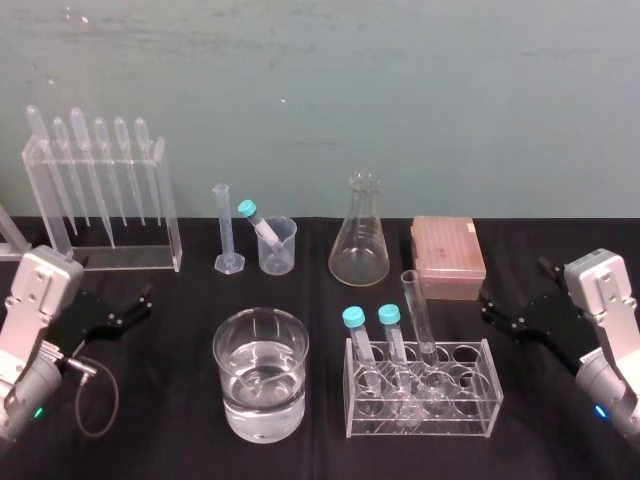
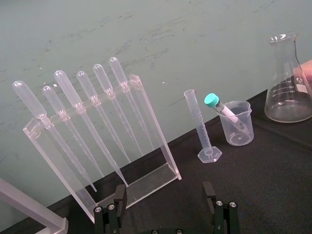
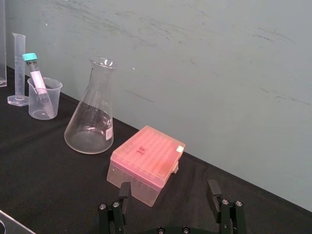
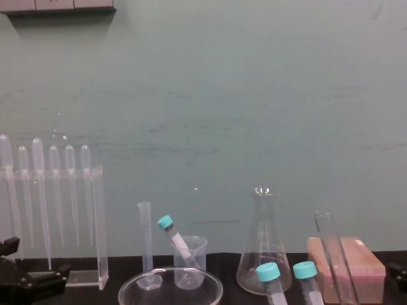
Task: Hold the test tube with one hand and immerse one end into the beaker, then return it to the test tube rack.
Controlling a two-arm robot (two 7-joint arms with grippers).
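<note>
Test tube [image 1: 419,318] standing in rack [image 1: 424,398] beside beaker [image 1: 260,376], your left gripper [image 1: 146,301] and right gripper [image 1: 487,308] idling either side, both parted.

Chest view: the bottom edge cuts off the beaker [image 4: 170,291] just below its rim and the lower part of the test tube [image 4: 335,260]. In the left wrist view, the conical flask [image 2: 287,83] is clipped at one side, and its printed markings are too small to read.

A laboratory is suggested: on a black table [image 1: 560,440], a conical flask [image 1: 360,240] and a measuring cylinder [image 1: 226,230] are placed behind the beaker [image 1: 260,375], a pipette stand [image 1: 100,200] farther behind to its left.
</note>
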